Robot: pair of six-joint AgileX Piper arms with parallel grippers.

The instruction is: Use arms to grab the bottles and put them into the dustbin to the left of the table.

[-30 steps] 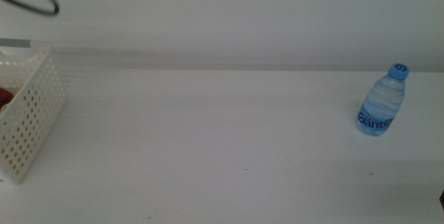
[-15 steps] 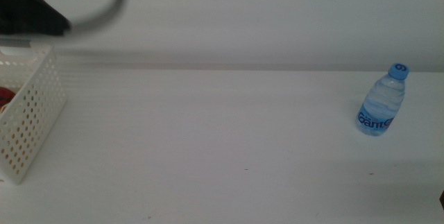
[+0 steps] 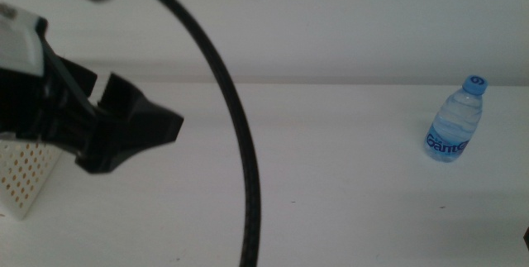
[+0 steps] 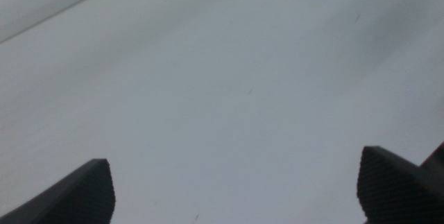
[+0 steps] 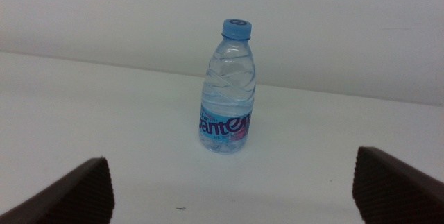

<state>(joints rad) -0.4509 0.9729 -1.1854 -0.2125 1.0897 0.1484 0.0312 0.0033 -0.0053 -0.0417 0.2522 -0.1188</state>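
Note:
A clear water bottle point(image 3: 453, 122) with a blue cap stands upright at the table's right side. It is centred in the right wrist view as the bottle point(image 5: 227, 92), some way ahead of my right gripper point(image 5: 230, 154), whose jaws are open and empty. My left gripper point(image 3: 140, 131) hangs large and dark over the table's left part, in front of the white perforated dustbin point(image 3: 25, 180), hiding most of it. In its wrist view the left gripper point(image 4: 232, 156) is open over bare white table point(image 4: 229, 78). The dustbin's contents are hidden.
A thick black cable point(image 3: 235, 126) curves down from the left arm across the middle view. The white wall runs behind the table's far edge point(image 3: 331, 83). White tabletop stretches between the left gripper and the bottle.
The left arm has swung in from the upper left and down, now covering most of the dustbin. The water bottle has not moved.

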